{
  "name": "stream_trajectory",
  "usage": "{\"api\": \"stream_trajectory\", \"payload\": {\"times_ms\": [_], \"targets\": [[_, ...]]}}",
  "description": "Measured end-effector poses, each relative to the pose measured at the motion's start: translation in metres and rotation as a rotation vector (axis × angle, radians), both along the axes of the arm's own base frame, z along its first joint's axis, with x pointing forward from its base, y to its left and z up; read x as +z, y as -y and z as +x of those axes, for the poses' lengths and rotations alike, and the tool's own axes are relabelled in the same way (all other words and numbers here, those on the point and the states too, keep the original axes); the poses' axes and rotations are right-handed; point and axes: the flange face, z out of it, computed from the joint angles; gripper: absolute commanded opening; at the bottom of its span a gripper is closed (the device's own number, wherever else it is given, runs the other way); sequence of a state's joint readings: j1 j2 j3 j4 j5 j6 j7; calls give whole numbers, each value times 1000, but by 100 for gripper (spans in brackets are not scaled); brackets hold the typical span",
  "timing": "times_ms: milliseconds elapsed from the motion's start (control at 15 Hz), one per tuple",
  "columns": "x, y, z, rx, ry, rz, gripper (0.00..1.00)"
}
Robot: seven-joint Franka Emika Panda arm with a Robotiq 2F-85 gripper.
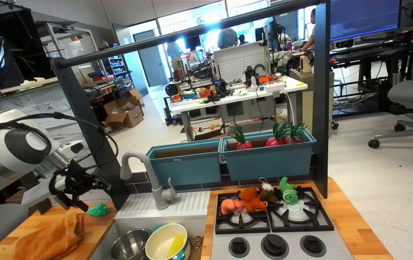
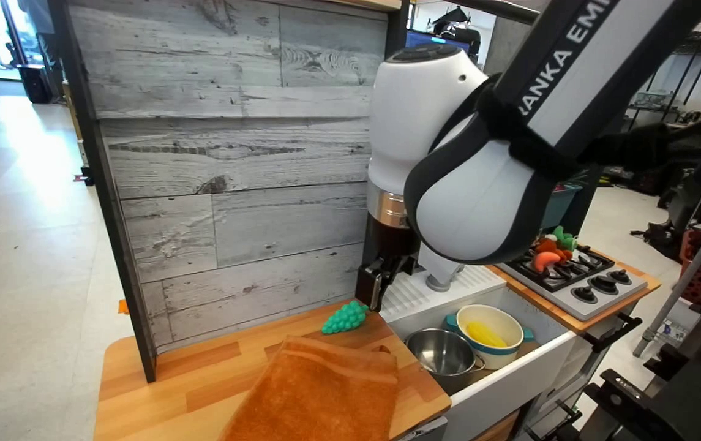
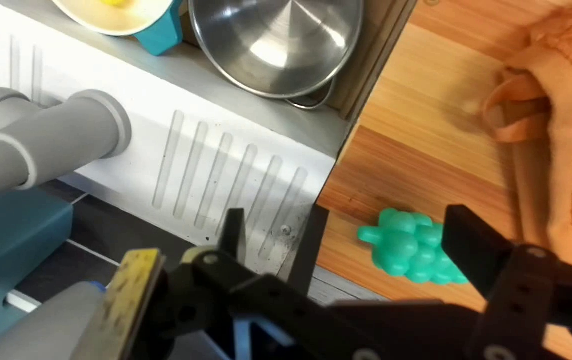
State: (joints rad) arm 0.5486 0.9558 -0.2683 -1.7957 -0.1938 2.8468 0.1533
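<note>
My gripper (image 3: 346, 222) hangs above the counter (image 2: 215, 370) where it meets the sink (image 2: 509, 395), its fingers (image 3: 470, 245) wide apart, gripping nothing. Below it on the wood lie the grapes (image 3: 410, 247), green and bumpy, the closest loose thing to me. In the wrist view one finger hides their far end, while the stalk points in under the gap between the fingers; I am not touching them. Beyond the grapes, on that same finger's side, lies the towel (image 2: 322, 389), orange and rumpled, with a curled fold at the edge nearest the gripper.

Past my opposite finger stands the tap (image 3: 68, 132), grey, on a white ribbed ledge (image 3: 208, 170) that reaches in under the gripper. Out ahead of the fingertips in the wrist view, down in the sink, sits a steel bowl (image 3: 276, 45); next to it, farther from me, is a cream and teal pot (image 2: 500, 351) with a yellow thing (image 2: 485, 334) inside.

Beyond the tap, well apart from the gripper, two teal planters (image 1: 186, 168) stand end to end in an exterior view, the farther one holding three radishes (image 1: 244, 145). Past the sink, the stove (image 1: 255, 246) carries a heap of toys (image 1: 252, 205), mostly orange and pink, with a green toy (image 1: 290, 196) just beside them.
</note>
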Motion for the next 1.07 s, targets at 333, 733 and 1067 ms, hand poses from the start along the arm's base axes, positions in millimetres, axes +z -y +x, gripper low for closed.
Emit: {"api": "stream_trajectory", "payload": {"times_ms": [333,733,1067], "targets": [[-8,-9,-7,-3,-27,39,100],[-22,-20,-15,-6,-66,119,100],[-31,-27,-9,-5,-48,151,100]]}}
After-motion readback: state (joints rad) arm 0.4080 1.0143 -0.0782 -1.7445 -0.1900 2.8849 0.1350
